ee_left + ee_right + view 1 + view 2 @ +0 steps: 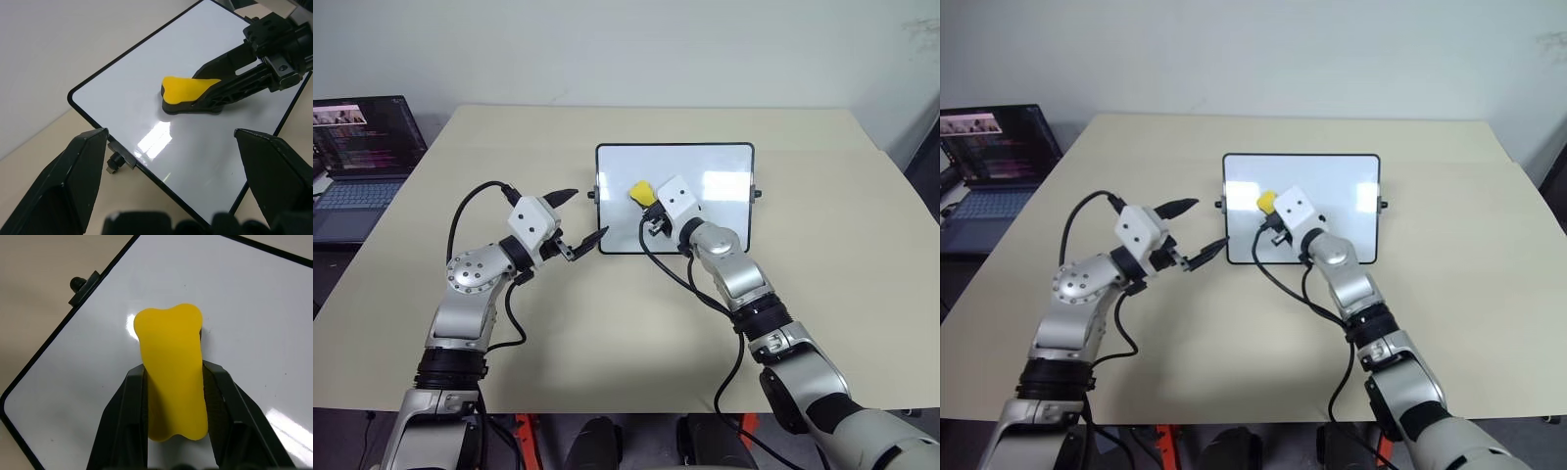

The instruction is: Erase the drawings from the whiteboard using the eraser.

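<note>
Between the right gripper's [173, 396] two black fingers sits the eraser [171, 372], clamped along its long sides, yellow top up and dark underside flat on the whiteboard [715, 162], in the board's left half near its middle height. No drawings can be made out on the white surface around the block or elsewhere on the board; whether any mark lies hidden under the eraser or the right arm cannot be told. Off the board's lower left corner, the left gripper [576, 217] hovers with its fingers spread wide and nothing between them, one fingertip [598, 235] close to the black frame; actual contact cannot be confirmed. A small black knob [113, 163] sticks out from that short side. The board stands propped up at a tilt on the beige table [460, 157], and a dark laptop [362, 157] stands well apart at the table's left edge. Risks, as judgement: the board appears unclamped, so a firm sideways stroke could push it across the table rather than wipe it; an uneven press could tilt the eraser so the pad loses flat contact and smears; the dangling right-arm cable [680, 274] could drag over the frame and shift it.
</note>
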You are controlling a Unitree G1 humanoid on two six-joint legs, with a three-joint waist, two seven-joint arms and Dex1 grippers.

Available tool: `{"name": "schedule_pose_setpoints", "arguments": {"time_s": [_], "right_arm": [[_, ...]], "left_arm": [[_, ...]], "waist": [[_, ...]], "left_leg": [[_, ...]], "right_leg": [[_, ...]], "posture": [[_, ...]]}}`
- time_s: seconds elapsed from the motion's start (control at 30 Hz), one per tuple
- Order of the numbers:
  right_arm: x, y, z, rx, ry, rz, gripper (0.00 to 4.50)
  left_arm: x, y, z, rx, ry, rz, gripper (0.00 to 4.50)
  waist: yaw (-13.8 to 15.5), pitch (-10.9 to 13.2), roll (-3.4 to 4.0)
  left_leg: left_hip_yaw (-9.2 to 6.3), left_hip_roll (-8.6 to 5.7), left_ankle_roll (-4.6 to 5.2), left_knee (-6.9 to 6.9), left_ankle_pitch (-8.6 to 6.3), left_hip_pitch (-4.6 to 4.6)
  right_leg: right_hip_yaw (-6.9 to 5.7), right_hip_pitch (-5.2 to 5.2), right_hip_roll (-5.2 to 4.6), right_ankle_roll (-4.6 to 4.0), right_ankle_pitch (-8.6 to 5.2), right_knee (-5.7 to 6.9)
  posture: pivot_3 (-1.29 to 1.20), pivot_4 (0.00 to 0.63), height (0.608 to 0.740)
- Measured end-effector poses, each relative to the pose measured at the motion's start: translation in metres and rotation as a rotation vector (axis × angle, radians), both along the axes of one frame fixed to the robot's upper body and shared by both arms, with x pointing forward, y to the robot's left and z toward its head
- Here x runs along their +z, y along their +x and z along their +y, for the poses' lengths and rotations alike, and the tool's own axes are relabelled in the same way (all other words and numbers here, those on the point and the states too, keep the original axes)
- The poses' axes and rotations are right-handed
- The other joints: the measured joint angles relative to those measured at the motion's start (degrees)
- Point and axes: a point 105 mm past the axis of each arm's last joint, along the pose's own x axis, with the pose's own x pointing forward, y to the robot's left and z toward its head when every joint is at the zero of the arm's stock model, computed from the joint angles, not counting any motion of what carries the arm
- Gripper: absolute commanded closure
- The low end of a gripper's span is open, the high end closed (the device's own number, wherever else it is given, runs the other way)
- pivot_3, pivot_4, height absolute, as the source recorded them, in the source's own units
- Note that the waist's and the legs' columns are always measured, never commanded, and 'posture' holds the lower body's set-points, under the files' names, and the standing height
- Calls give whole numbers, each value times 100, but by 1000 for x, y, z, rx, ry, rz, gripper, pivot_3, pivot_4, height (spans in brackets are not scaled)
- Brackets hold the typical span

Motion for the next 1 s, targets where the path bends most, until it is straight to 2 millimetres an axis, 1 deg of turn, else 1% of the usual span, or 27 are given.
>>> {"name": "schedule_pose_setpoints", "arguments": {"time_s": [0.07,0.23,0.37,0.5,0.63,0.73,0.77,0.8,0.87,1.0], "right_arm": [[-1,-5,-5,2,-6,20,3272],[-3,-17,-26,-18,-9,77,3272],[1,-27,-40,-43,1,100,3272],[6,-35,-49,-54,4,116,3272],[9,-45,-69,-98,6,139,3272],[7,-57,-90,-137,7,176,3272],[5,-61,-103,-173,4,195,3272],[4,-62,-106,-184,2,201,3272],[3,-66,-118,-219,-1,211,3272],[-2,-73,-135,-279,-4,227,3272]], "left_arm": [[0,0,0,-1,0,0,0],[1,-1,-1,-10,-2,1,0],[0,-2,-2,-21,3,4,0],[0,-2,-4,-27,4,6,0],[0,-3,-6,-49,6,13,0],[-2,-6,-9,-76,-6,38,0],[-4,-9,-15,-104,-13,53,0],[-5,-11,-17,-116,-17,58,0],[-8,-16,-30,-165,-35,87,0],[-11,-28,-50,-262,-55,140,0]], "waist": [[8,1,2],[6,3,3],[6,4,5],[-4,5,4],[6,6,4],[12,6,4],[15,6,3],[14,6,3],[12,7,2],[5,7,1]], "left_leg": [[0,0,0,0,0,-6],[1,0,0,-5,-1,-9],[2,1,0,-9,-1,-13],[4,1,0,-9,-1,-13],[4,0,0,-9,-1,-17],[2,0,1,-9,-1,-20],[2,-1,1,-10,-1,-22],[3,-1,1,-9,-1,-21],[3,0,1,-9,-1,-22],[4,1,1,-10,-1,-20]], "right_leg": [[0,-3,0,0,0,-3],[1,-7,0,0,-2,-10],[0,-12,0,-2,-5,-10],[1,-13,0,-2,-6,-11],[1,-13,0,-1,-6,-15],[0,-12,0,0,-7,-20],[1,-12,0,1,-7,-22],[2,-12,0,1,-7,-22],[2,-12,0,1,-8,-23],[2,-11,3,2,-8,-19]], "posture": [[0,150,740],[0,150,740],[0,150,740],[0,150,740],[0,150,740],[0,150,740],[0,150,740],[0,150,740],[0,150,740],[0,150,740]]}}
